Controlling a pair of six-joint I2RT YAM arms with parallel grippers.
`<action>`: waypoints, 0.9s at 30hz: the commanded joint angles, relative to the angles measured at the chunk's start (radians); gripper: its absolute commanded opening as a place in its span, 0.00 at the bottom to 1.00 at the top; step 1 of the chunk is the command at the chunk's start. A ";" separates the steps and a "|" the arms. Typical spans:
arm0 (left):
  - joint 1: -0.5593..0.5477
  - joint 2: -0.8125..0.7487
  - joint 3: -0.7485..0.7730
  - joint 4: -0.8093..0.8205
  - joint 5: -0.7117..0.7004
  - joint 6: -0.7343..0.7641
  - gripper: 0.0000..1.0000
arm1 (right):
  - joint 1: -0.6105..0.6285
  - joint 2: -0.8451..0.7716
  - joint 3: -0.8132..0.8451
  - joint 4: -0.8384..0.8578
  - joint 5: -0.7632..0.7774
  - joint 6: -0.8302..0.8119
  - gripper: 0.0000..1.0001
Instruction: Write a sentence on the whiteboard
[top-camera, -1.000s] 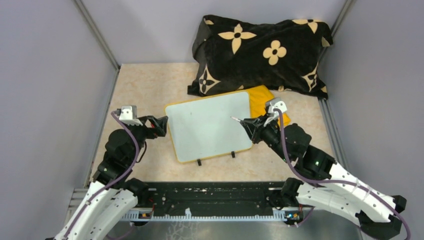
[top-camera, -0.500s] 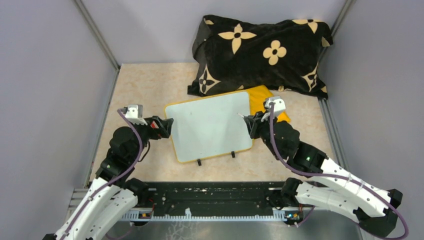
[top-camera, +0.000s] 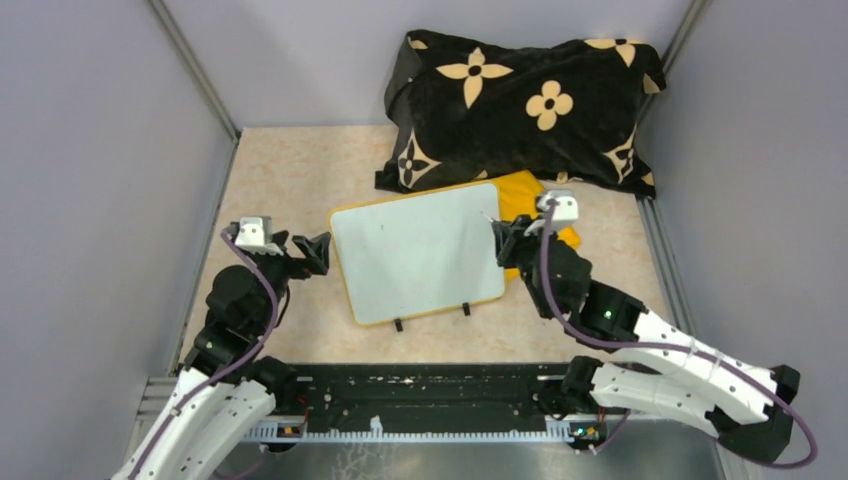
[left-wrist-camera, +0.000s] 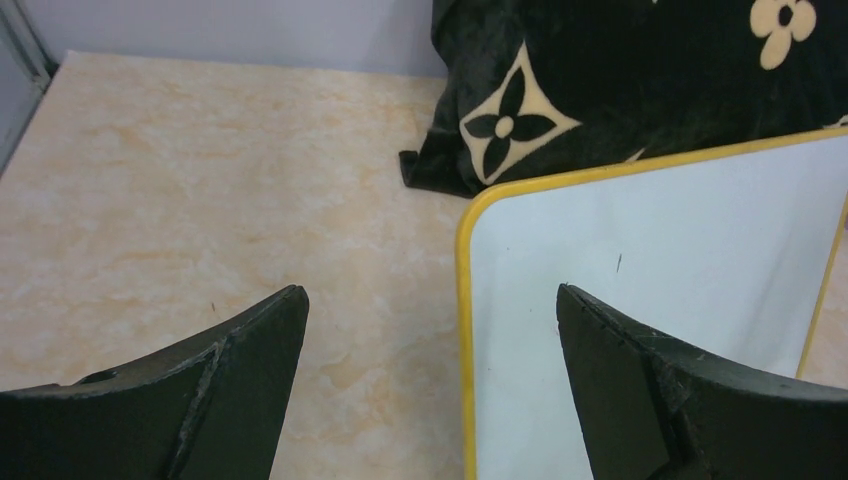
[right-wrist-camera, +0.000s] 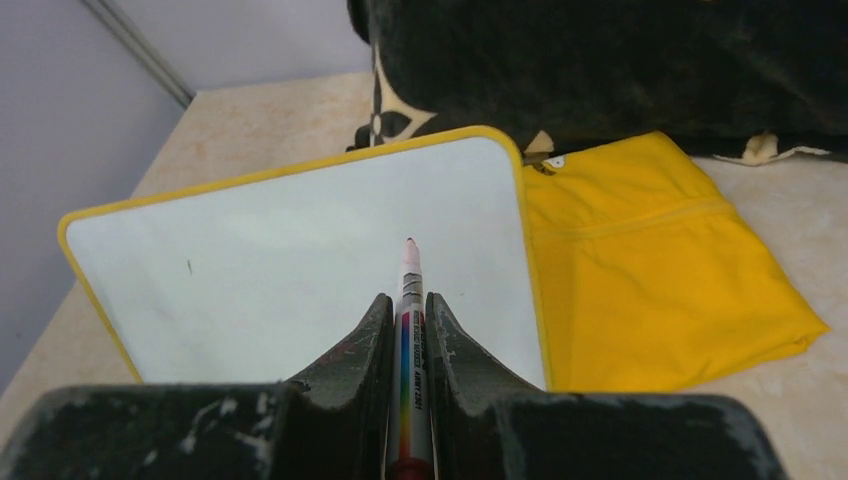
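Left gripper (top-camera: 318, 250), jaws wide apart, sits at the left edge of the whiteboard (top-camera: 415, 255), backed off slightly. Right gripper (top-camera: 500, 236) clamps a marker (right-wrist-camera: 410, 335) over the board's far right edge, having shifted right and farther away. Board lies mid-worktop (top-camera: 280, 170), with a cloth (top-camera: 522, 190) beyond it.

The left arm reaches forward, elbow bent, left gripper (left-wrist-camera: 430, 295) spread wide; the right arm stretches forward, right gripper (right-wrist-camera: 406, 300) pinched on a marker (right-wrist-camera: 409, 262).
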 joint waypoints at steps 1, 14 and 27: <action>0.001 -0.061 -0.028 0.062 -0.051 0.024 0.99 | 0.137 0.083 0.101 0.002 0.122 -0.111 0.00; 0.001 -0.026 -0.024 0.039 0.019 -0.009 0.98 | 0.323 0.111 -0.002 0.300 -0.001 -0.204 0.00; 0.001 -0.035 -0.082 0.073 0.039 -0.284 0.99 | 0.366 0.184 -0.135 0.553 -0.024 -0.341 0.00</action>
